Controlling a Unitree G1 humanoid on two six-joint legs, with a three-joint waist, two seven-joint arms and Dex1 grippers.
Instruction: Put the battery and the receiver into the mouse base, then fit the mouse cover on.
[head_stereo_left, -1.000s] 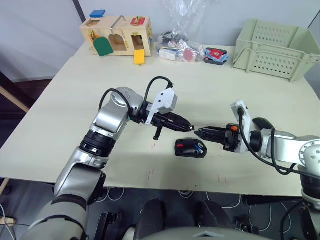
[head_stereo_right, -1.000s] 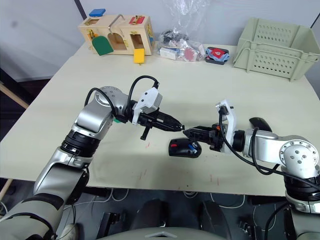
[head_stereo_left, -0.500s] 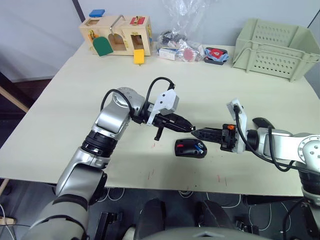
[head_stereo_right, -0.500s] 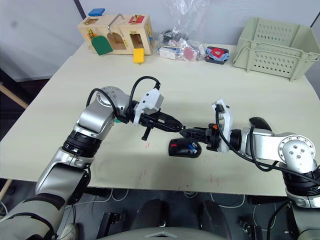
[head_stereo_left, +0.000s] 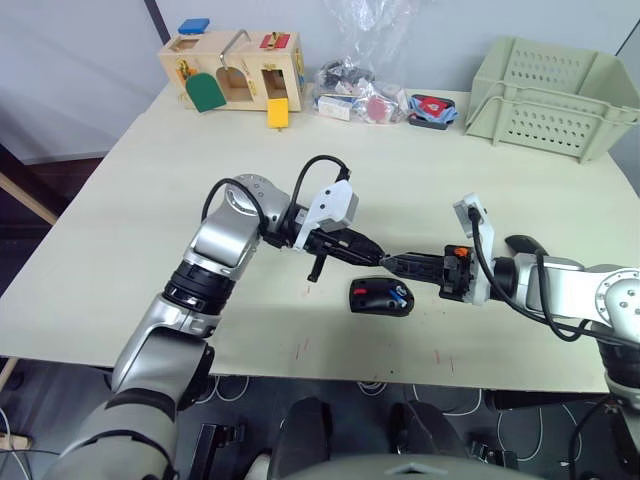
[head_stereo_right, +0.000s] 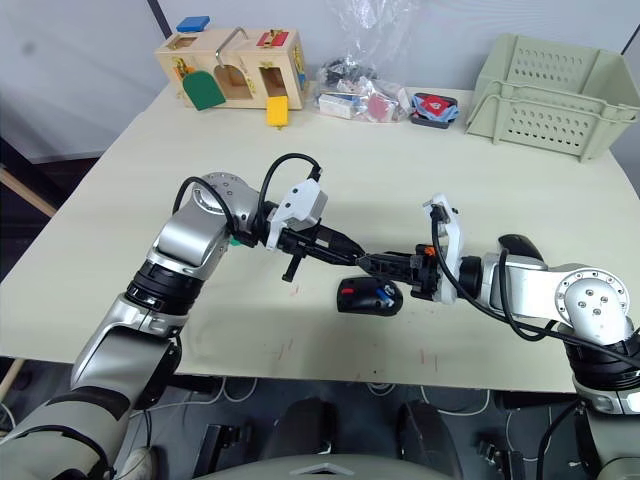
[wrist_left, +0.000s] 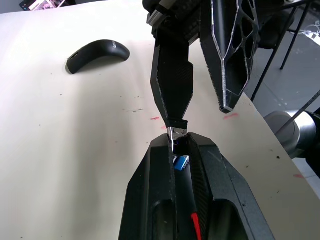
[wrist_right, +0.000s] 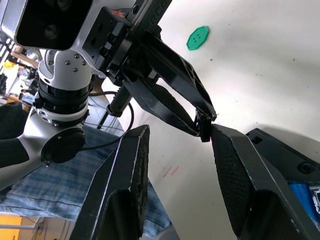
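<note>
Left wrist view, item one: the receiver (wrist_left: 175, 134), a small metal tab, is pinched at the very tips of the left gripper (wrist_left: 176, 142), whose fingers are closed on it. It is held above the table (head_stereo_left: 150, 200), just over the mouse base.

Item two: the right gripper (wrist_left: 201, 114) stands spread, nose to nose with the left. One of its fingers touches the free end of the receiver and the other is well clear to the side. It grips nothing.

Item three: the mouse base (head_stereo_left: 381, 298) lies flat on the table, directly below the two meeting grippers, hollow side up with its red patch showing. The battery (head_stereo_left: 399, 296) lies in it, blue end visible.

Item four: the mouse cover (head_stereo_left: 525, 245) sits apart, beyond the right forearm, dome up.

Handling, by judgement: the receiver is rigid, very light and smooth-sided, so it is likely to twist or pop out of a tip pinch if squeezed off-centre. There is little free surface, so any second grip must take the exposed end squarely across its flat faces. The cover looks glossy and slippery and is best taken across its narrow sides. The base may slide when pressed, so it wants steadying.
</note>
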